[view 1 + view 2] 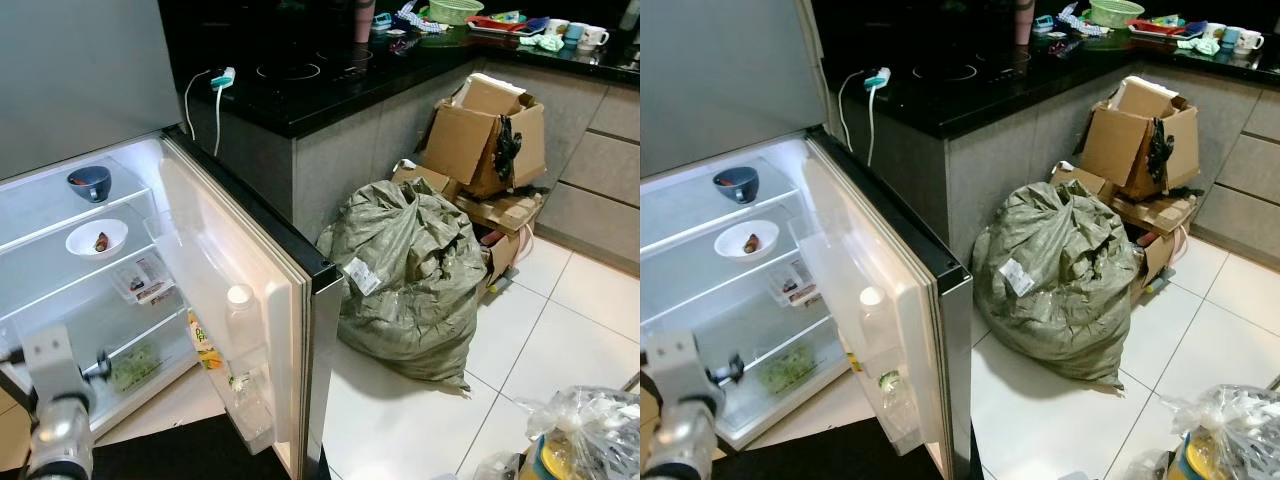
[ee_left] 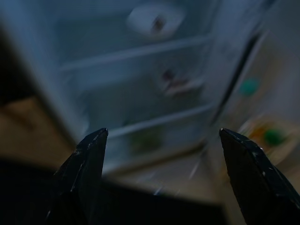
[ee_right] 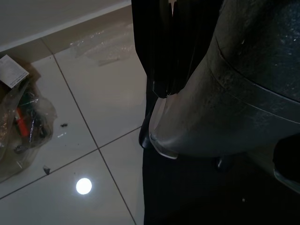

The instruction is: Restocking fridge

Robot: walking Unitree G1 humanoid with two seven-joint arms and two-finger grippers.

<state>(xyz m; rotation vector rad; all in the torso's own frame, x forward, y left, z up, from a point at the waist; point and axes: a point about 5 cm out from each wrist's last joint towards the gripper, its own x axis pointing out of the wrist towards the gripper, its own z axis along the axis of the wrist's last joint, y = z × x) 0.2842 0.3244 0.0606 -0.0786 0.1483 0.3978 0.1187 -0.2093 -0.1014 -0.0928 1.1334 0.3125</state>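
left gripper [image 2: 159, 154] spread wide with nothing between the fingers, aimed into the open fridge [image 1: 150, 300]. beyond the jaws, shelves with a white bowl [image 1: 96, 239] and a blue bowl [image 1: 89, 182]. right gripper jaws: cannot tell.

1. The left gripper [image 2: 159, 178] points into the open fridge [image 1: 60, 250]; its fingers stand wide apart, with the shelves ahead of them.
2. Ahead and highest sits a bowl [image 1: 90, 182] on the top shelf; a plate [image 1: 97, 238] rests one shelf below.
3. A packet [image 1: 143, 278] lies below the plate, and greens [image 1: 135, 367] on the lowest shelf.
4. To the gripper's right, the door [image 1: 235, 300] holds a bottle [image 1: 242, 325].
5. Further right, a sack [image 1: 410, 275] stands on the floor, with boxes [image 1: 485, 140] behind it.
6. A counter [image 1: 330, 75] lies behind the door.
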